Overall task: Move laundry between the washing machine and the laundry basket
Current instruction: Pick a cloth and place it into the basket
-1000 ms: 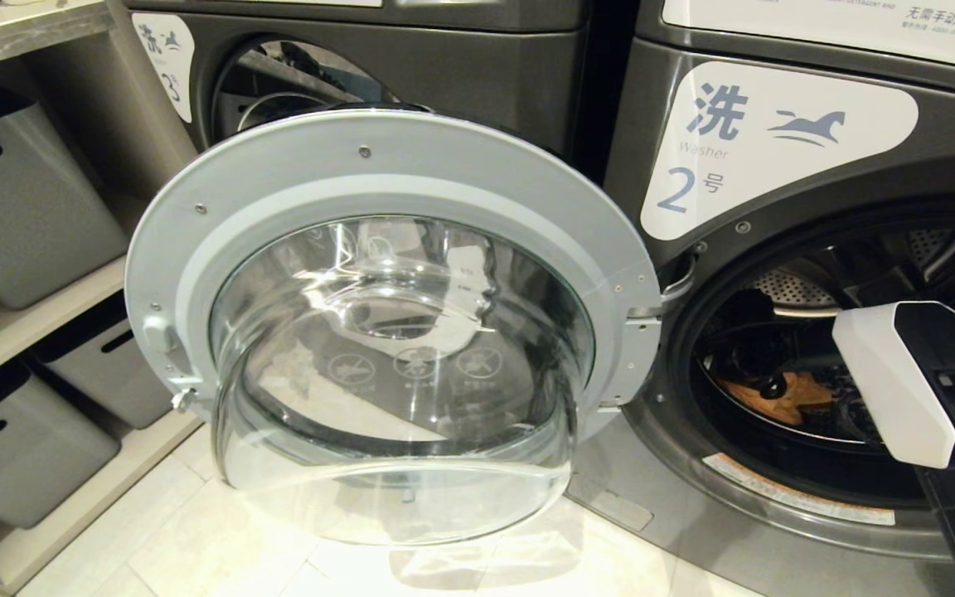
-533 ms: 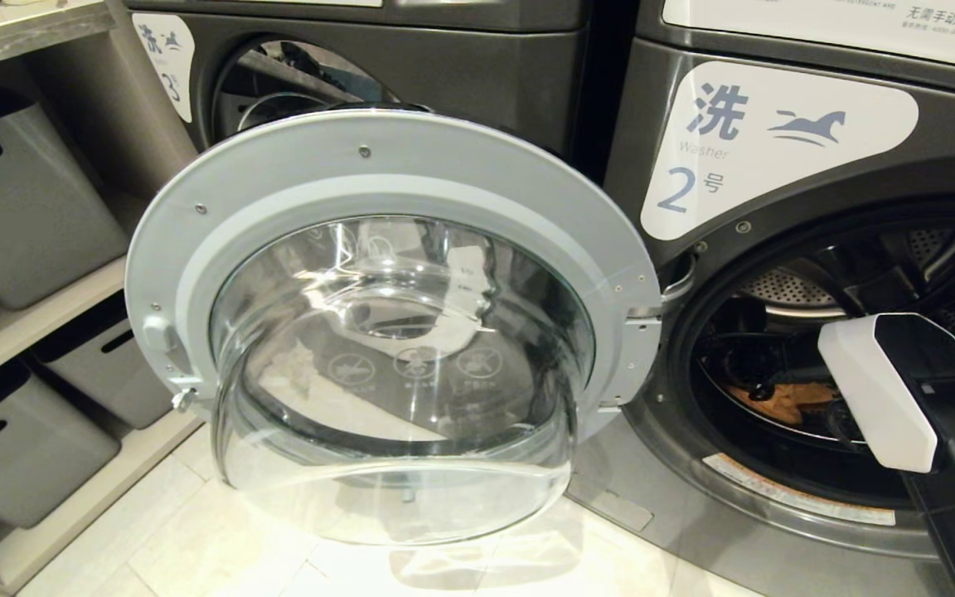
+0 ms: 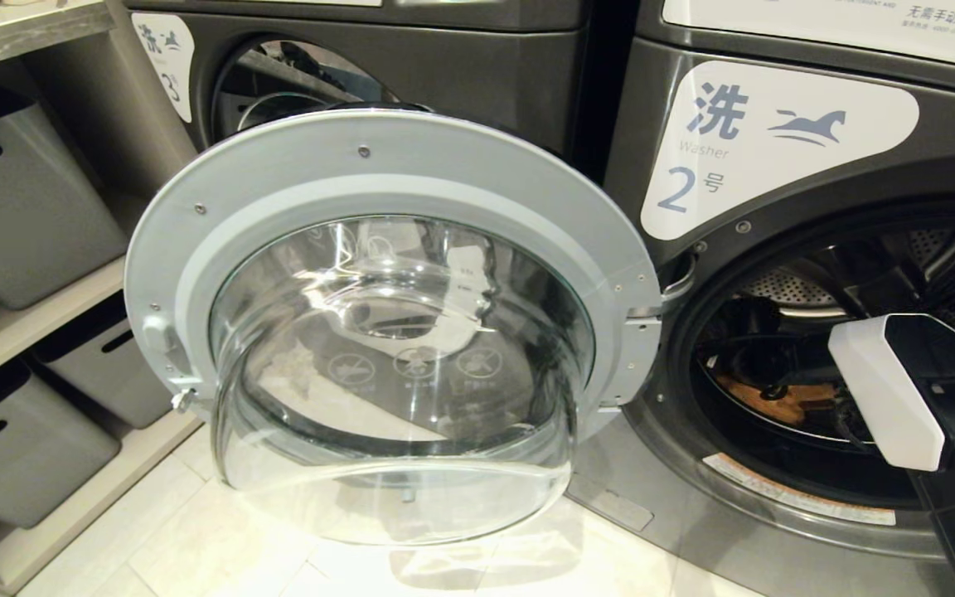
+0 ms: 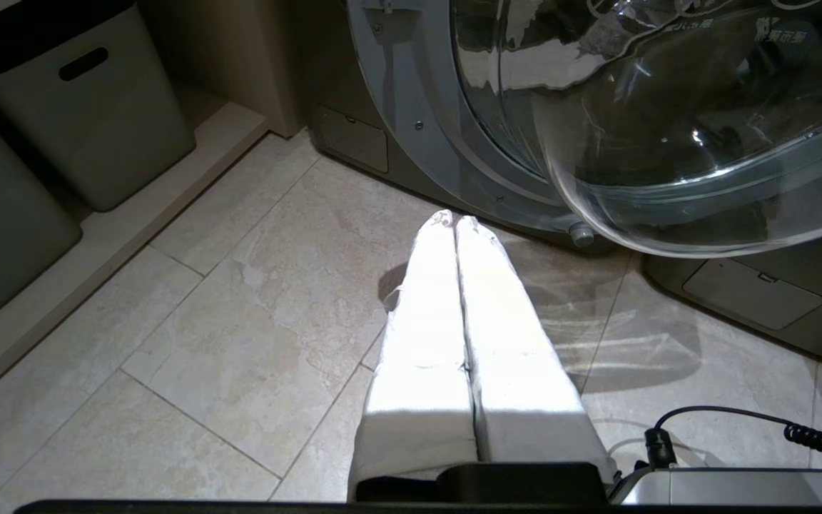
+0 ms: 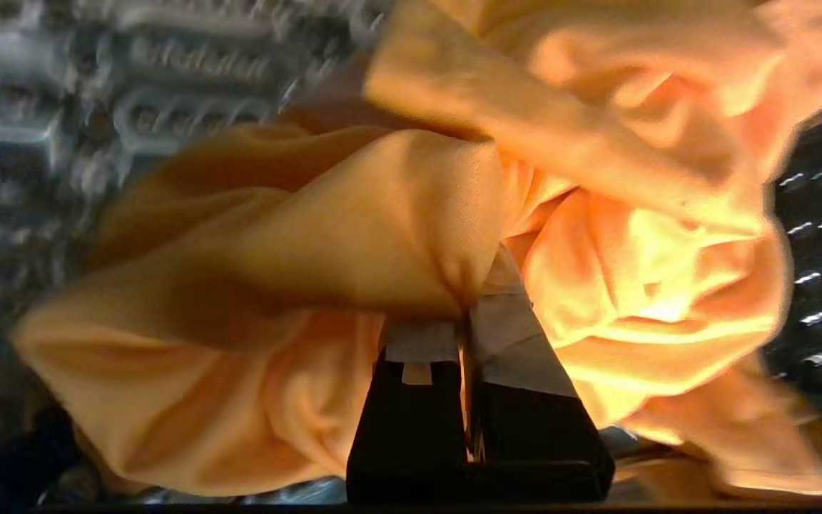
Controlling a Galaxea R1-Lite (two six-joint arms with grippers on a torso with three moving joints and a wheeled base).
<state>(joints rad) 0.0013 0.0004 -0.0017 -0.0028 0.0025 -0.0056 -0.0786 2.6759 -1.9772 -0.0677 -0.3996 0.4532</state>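
Orange cloth (image 5: 397, 235), soft, light and likely floppy, bunches around the right tool (image 5: 464, 314), which is clenched on a fold.

Washer front: the dark grey washing machine body (image 3: 784, 514) is finished in smooth, faintly satin panels.
Door: the round door ring of pale grey matt plastic (image 3: 378, 170) is fitted with a clear, glossy domed glass bowl (image 3: 399, 390).
Drum: the perforated metal drum wall (image 3: 784, 286) is seen as shiny.
Garment: the soft orange cloth garment (image 5: 354, 235) is shown matt and heavily creased.
Bins: the grey rectangular plastic storage bins (image 3: 17, 199) are finished matt.
Floor: the pale beige stone-look floor tiles (image 4: 254, 314) are smooth with slight sheen.
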